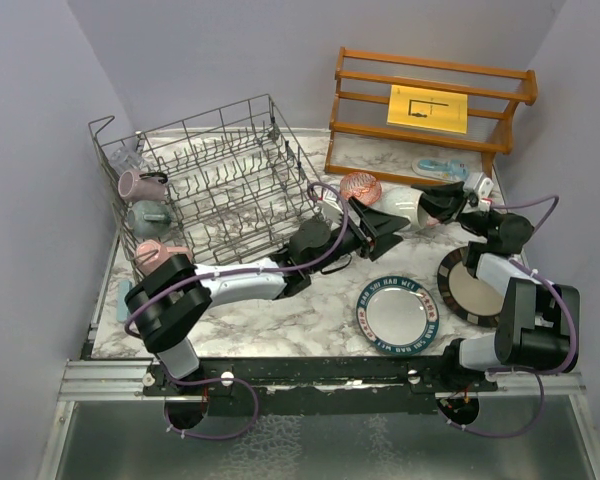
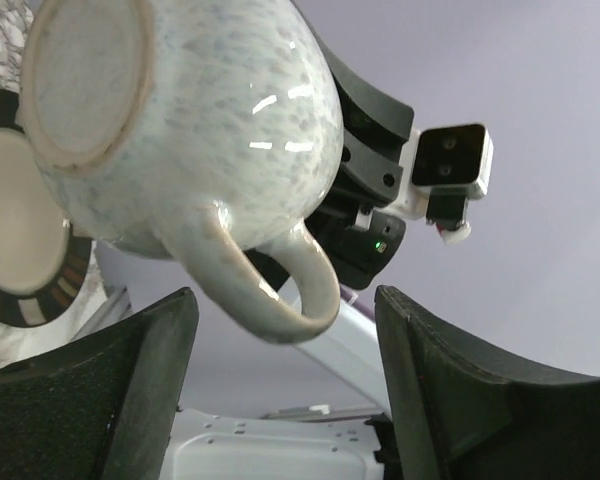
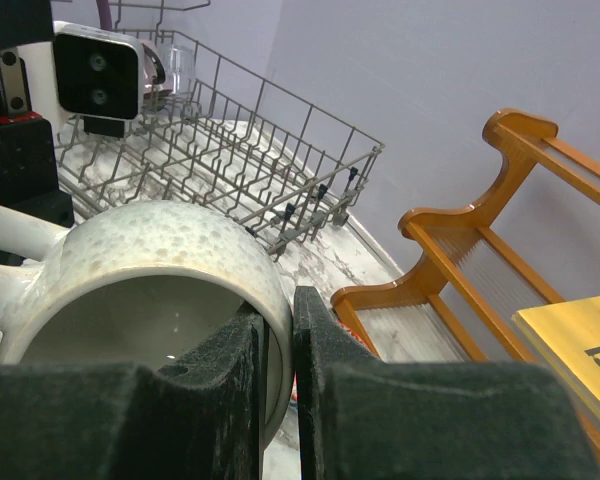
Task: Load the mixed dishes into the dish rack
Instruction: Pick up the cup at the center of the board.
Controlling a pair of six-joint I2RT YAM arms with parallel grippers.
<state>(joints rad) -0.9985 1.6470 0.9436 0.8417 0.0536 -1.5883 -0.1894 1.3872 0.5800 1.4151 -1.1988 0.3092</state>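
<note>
The white speckled ceramic mug [image 3: 150, 270] is clamped by its rim in the right end effector [image 3: 278, 345]. Its looped handle [image 2: 280, 290] is found just ahead of the left end effector [image 2: 285, 400], whose fingers are spread apart.

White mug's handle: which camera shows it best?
Left wrist: the handle hangs whole, framed by the open left gripper. Right wrist shows only its stub beside the white mug's pinched rim; top external can't resolve it.

1. white speckled mug [image 1: 405, 208]: off the table, tipped sideways.
2. dish rack [image 1: 230, 190]: clear glass [image 1: 125, 157], mauve mug [image 1: 138, 184], grey mug [image 1: 145, 217], pink mug [image 1: 158, 252] along its left side.
3. blue-rimmed plate [image 1: 397, 315], dark-rimmed plate [image 1: 472, 288]: lying flat, side by side.
</note>
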